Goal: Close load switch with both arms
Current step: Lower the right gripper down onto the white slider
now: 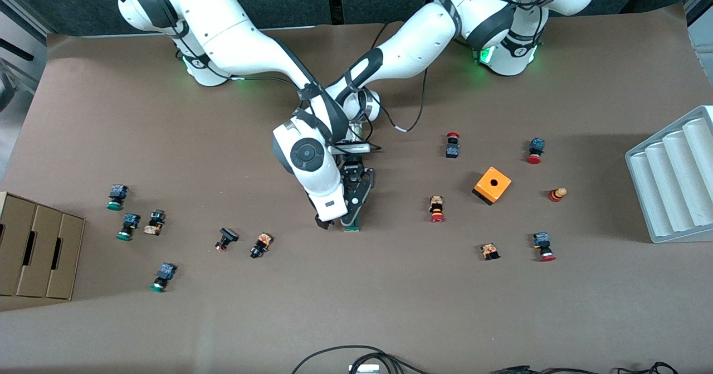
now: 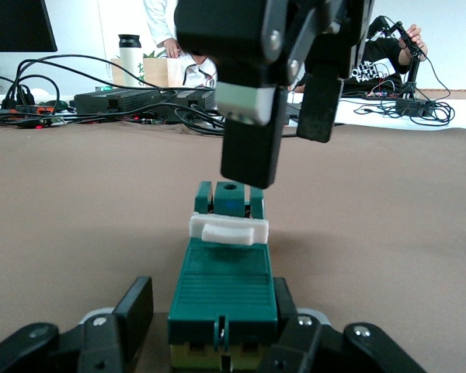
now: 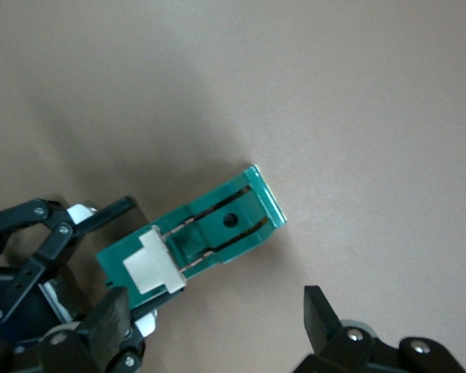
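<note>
Brown worktop (image 1: 390, 307) carries the load switch (image 2: 225, 272), straddled by the low-reaching left tool (image 2: 217, 342), with the spread right tool (image 2: 283, 132) angled down over it.

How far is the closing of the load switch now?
Done: the left gripper is part open around the load switch on the table. In hand: the right gripper hangs open just above its white handle. Left: moving that handle.
</note>
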